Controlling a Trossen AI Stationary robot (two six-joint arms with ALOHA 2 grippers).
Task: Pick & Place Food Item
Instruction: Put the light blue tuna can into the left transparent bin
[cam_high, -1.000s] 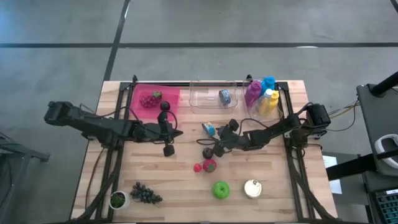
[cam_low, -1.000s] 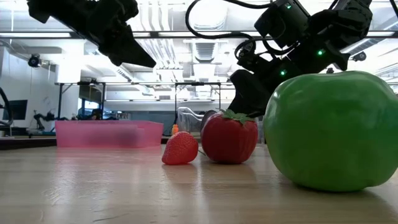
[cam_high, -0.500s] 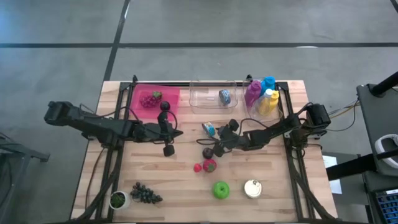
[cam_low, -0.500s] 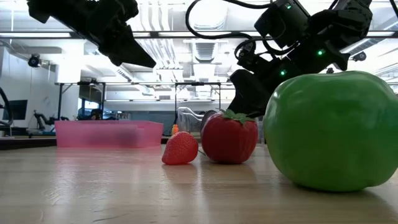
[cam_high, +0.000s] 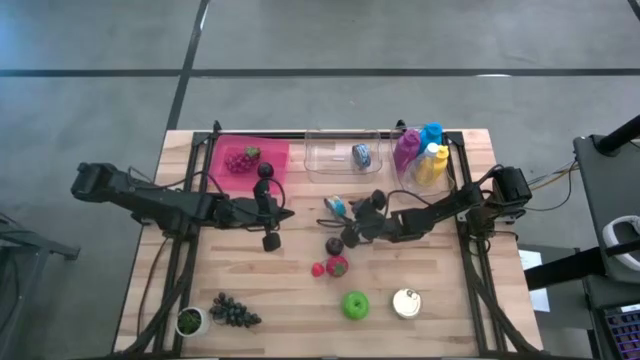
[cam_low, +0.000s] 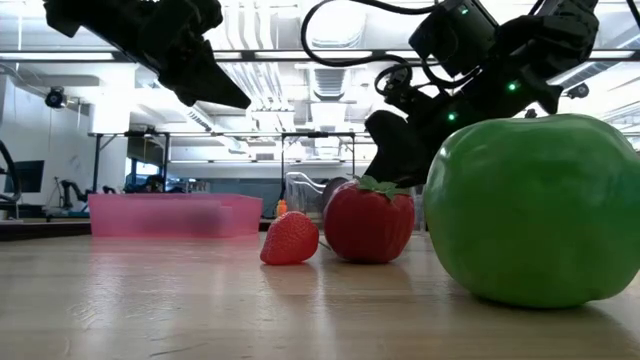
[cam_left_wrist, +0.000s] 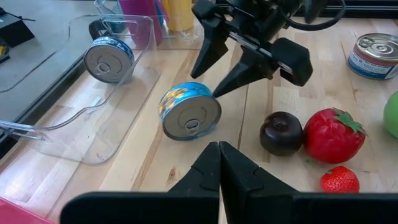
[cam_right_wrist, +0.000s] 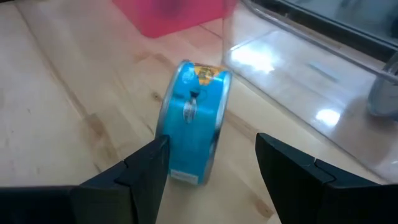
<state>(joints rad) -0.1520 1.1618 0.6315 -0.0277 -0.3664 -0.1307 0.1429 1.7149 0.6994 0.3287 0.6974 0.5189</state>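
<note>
a wooden table (cam_high: 240, 275) seen from above, with two dark arms reaching in from either side. the right gripper (cam_high: 352, 228) sits near the table's middle, its jaws spread wide, aimed at a blue can (cam_high: 335, 207) lying on its side just in front of its fingers (cam_right_wrist: 146, 165). the can is between the open fingers' line and touched by one finger, and it rests on the wood just beside a clear tray (cam_high: 345, 158). a second can (cam_high: 362, 154) lies inside that tray. the left gripper (cam_high: 270, 215) hovers left of centre, its jaws pressed together and holding nothing.

just beside the right gripper lies a dark plum (cam_high: 334, 245), then a large strawberry (cam_high: 338, 265) touching a small strawberry (cam_high: 318, 269). nearer the front edge are a green apple (cam_high: 354, 305) and an upright tin (cam_high: 405, 303). a pink tray (cam_high: 275, 157) at the back left holds red grapes (cam_high: 239, 160). coloured bottles (cam_high: 422, 152) stand at the back right. dark grapes (cam_high: 234, 312) and a small pot (cam_high: 189, 321) sit at the front left corner.
</note>
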